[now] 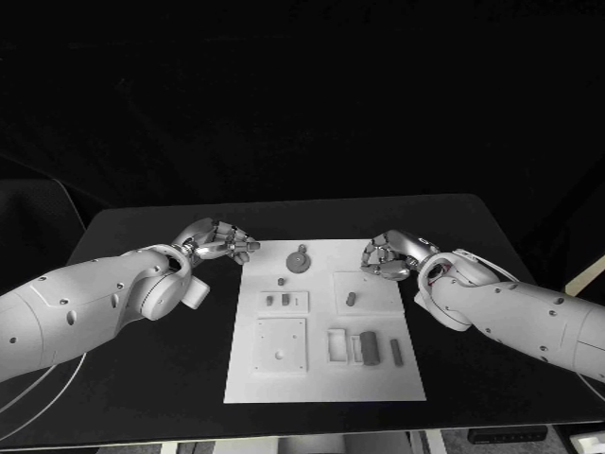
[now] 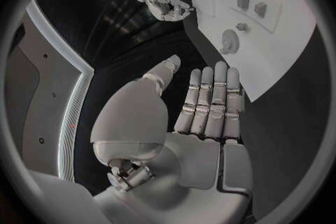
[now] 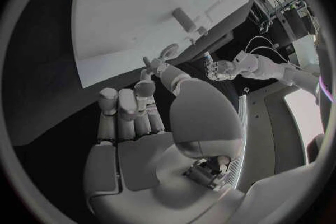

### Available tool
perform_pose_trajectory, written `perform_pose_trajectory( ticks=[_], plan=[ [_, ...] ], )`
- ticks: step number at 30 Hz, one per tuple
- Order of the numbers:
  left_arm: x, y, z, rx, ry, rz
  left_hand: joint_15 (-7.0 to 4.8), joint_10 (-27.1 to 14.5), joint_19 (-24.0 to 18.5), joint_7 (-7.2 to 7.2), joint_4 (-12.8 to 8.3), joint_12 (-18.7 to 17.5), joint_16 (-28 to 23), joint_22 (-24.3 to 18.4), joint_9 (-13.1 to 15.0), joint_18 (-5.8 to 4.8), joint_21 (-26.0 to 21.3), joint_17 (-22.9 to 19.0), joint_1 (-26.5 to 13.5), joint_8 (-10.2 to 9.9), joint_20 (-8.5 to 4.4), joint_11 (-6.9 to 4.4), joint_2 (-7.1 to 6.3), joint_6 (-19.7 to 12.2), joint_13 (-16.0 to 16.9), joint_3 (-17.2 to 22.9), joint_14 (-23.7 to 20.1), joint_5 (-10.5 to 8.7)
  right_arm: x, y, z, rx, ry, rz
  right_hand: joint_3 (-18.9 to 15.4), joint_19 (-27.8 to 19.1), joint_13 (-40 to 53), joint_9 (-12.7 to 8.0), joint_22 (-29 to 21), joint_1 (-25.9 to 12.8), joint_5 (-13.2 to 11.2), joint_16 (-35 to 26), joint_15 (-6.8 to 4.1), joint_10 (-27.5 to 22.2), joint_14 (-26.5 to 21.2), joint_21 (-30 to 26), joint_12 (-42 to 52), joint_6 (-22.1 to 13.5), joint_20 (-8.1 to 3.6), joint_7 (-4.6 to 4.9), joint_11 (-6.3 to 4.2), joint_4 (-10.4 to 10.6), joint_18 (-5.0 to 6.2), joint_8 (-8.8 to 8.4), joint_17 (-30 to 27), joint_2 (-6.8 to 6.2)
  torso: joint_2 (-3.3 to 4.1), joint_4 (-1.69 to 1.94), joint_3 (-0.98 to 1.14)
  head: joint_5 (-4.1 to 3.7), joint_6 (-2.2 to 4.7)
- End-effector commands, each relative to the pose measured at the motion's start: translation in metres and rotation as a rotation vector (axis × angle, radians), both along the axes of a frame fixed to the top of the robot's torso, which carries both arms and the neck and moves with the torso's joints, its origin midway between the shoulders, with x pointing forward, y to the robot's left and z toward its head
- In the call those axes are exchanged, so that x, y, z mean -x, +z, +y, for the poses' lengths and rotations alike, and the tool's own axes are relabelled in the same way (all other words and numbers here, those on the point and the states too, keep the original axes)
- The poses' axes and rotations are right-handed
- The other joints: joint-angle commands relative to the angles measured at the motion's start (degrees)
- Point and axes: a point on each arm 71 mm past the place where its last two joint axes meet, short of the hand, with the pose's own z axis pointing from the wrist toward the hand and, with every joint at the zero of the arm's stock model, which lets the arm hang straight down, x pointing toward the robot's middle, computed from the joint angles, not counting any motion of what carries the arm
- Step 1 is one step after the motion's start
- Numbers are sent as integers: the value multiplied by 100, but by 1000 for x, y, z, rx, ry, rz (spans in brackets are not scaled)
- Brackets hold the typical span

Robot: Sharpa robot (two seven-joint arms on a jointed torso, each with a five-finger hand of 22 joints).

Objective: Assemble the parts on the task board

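The right robot hand [image 3: 143, 123] rises from the lower part of the frame, its palm broad and pale, its fingers [image 3: 119, 106] side by side and extended upward, with a small peg held between thumb and finger. The thumb [image 3: 164, 67] reaches toward the centre of the frame, its tip near the edge of the task board [image 3: 126, 17]. The task board fills the upper left and upper middle as a white plate lying on the dark desk [image 3: 42, 95]. A small cylindrical part [image 3: 185, 19] lies on the board in the upper middle. In the right middle of the frame the left robot hand [image 3: 223, 69] shows small at the end of its white arm, fingers curled.
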Motion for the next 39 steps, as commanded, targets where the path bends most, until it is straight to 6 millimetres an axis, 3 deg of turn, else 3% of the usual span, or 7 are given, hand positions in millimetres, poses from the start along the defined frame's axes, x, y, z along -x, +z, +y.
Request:
perform_pose_trajectory(
  ticks=[1, 6, 13, 19, 39],
  plan=[
    [0, 1, 0, 7, -7, -3, -14, -55, -33, -16, 1, -22, -37, 9, 5, 49, -28, -9, -43, -25, 4, 5, 11, -29, -1, -33, -34, -10, 6, 6, 12, -53, 21, 37, 13, 38, -6, 23, 9, -49, 10, 18, -10, 33, 46, 829, 23, 451, 1, 345, 4, 19, 63, 30, 5, 33, -3, -3, 1, 24, 3],
    [-1, 1, 1, 6, -4, -4, -14, -55, -34, -16, 1, -24, -39, 9, 6, 49, -29, -9, -43, -24, 4, 5, 12, -28, 0, -33, -35, -10, 19, 14, 38, -94, 93, 56, 13, 39, -7, 23, 10, -53, 10, 18, -11, 35, 48, 830, 23, 453, 1, 345, 4, 22, 63, 30, 5, 33, 0, -3, 3, 45, 13],
    [-1, 1, 0, 6, -5, -5, -14, -55, -35, -16, 1, -26, -41, 10, 6, 49, -30, -10, -43, -24, 4, 5, 12, -28, 0, -33, -35, -10, 37, 19, 78, -121, 205, 108, 10, 43, -10, 23, 12, -79, 10, 18, -10, 39, 51, 830, 21, 462, 2, 345, 5, 37, 61, 30, 5, 39, 5, 6, -2, 161, -9],
    [-1, 1, 0, 5, -1, -8, -14, -55, -36, -17, 1, -27, -43, 10, 6, 49, -30, -11, -43, -24, 4, 5, 13, -28, 0, -33, -35, -10, 46, 17, 99, -97, 270, 111, 9, 44, -12, 23, 13, -91, 11, 18, -10, 39, 52, 830, 20, 466, 3, 345, 5, 44, 61, 29, 5, 43, 3, 1, -3, 205, -24],
    [-1, 1, -3, 3, 5, -9, -13, -54, -38, -17, 2, -32, -52, 11, 7, 48, -31, -14, -40, -22, 4, 5, 20, -25, 2, -31, -37, -9, 71, -27, 150, -27, 393, 172, 5, 46, -16, 23, 16, -125, 11, 16, -9, 38, 53, 828, 16, 474, 5, 345, 7, 62, 58, 27, 4, 52, 8, 12, -4, 323, -154]
  ],
)
